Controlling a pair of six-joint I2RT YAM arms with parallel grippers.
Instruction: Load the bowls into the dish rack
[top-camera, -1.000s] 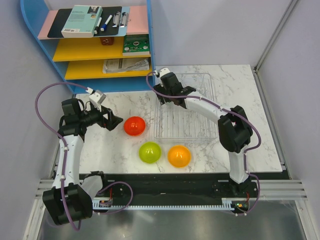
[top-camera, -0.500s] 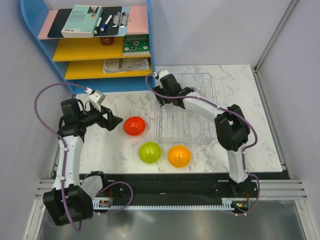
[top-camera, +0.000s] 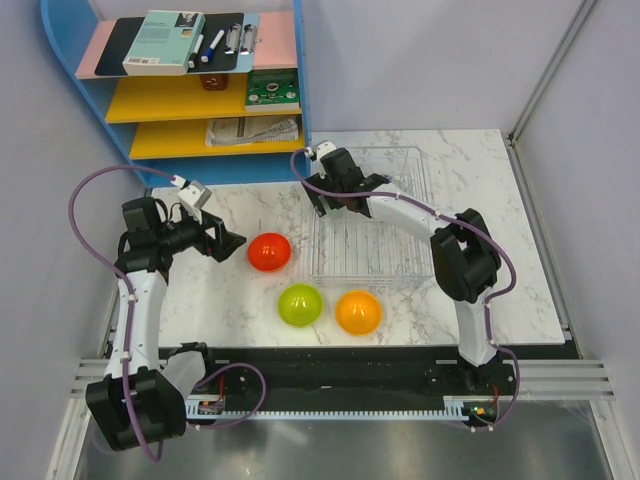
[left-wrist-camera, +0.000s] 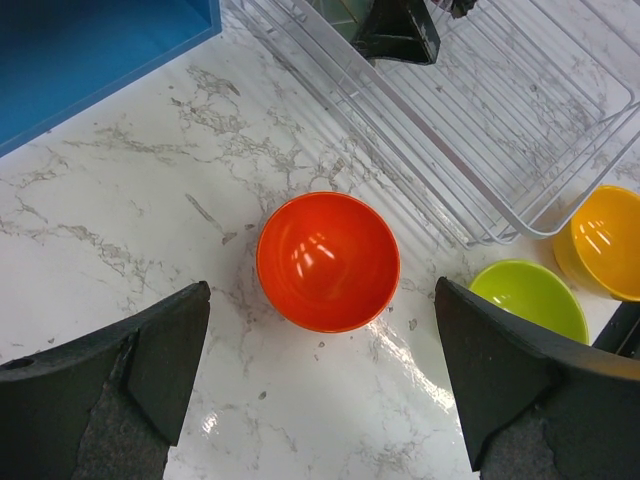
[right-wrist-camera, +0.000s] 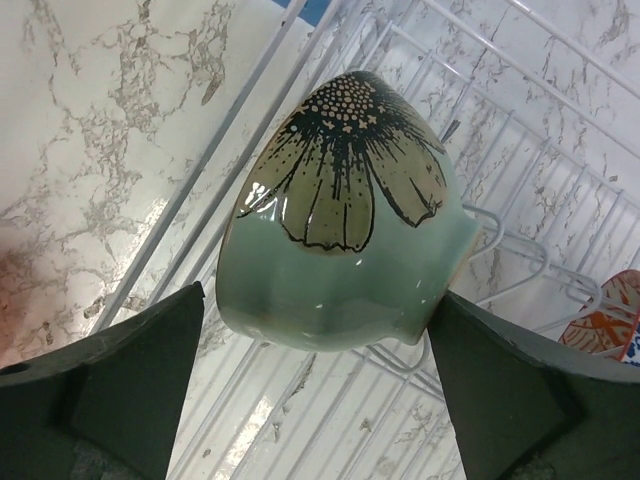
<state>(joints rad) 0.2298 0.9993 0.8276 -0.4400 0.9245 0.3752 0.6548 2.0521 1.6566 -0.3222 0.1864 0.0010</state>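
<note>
Near the counter's front edge sit a lime-green round bowl (top-camera: 299, 305) and an orange round bowl (top-camera: 358, 312). Just behind them, a glossy red round bowl (left-wrist-camera: 328, 260) lies straight ahead of the left tool (top-camera: 236, 241), centred between its wide-spread fingers and untouched. Toward the far edge, inside the wire dish rack (top-camera: 372, 279), the right tool (top-camera: 325, 203) stands equally wide apart around a tilted pale grey-green flower-painted bowl (right-wrist-camera: 340, 260).
</note>
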